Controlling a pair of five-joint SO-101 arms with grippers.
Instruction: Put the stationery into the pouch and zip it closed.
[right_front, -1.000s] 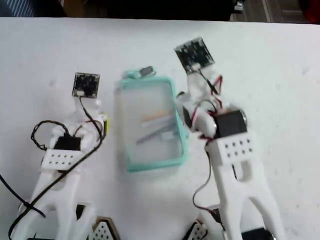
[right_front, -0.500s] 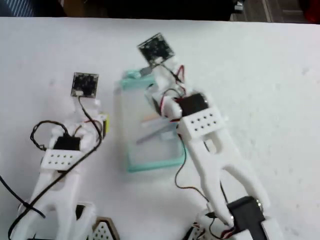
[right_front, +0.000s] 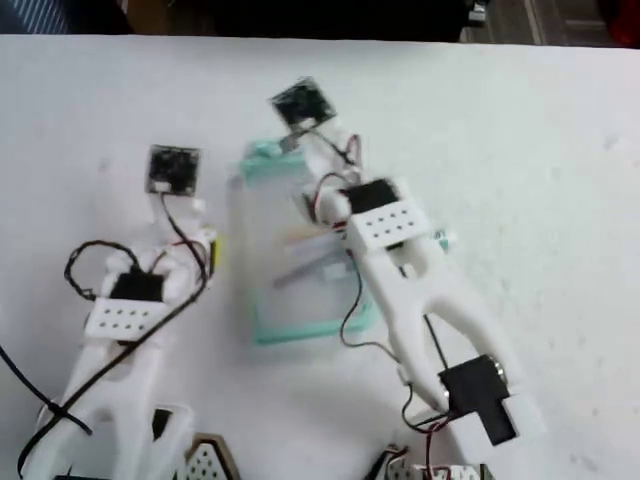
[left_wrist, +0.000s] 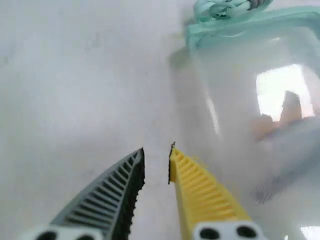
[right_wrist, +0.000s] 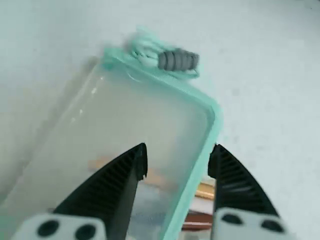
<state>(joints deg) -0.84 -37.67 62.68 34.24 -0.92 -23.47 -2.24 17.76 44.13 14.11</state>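
While right gripper (right_wrist: 178, 150) gapes astride pouch (right_wrist: 140, 115) rim | left gripper (left_wrist: 156, 150) slightly parted beside pouch | toggle (right_wrist: 177, 60) at corner

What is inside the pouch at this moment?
Through the pouch's clear wall, an orange stick and a grey one lie inside, likely pens or pencils. The right arm covers part of the pouch, so anything under it is hidden.

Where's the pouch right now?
In the high view the pouch lies on the table, beside the left gripper, with the right gripper straddling its teal edge.
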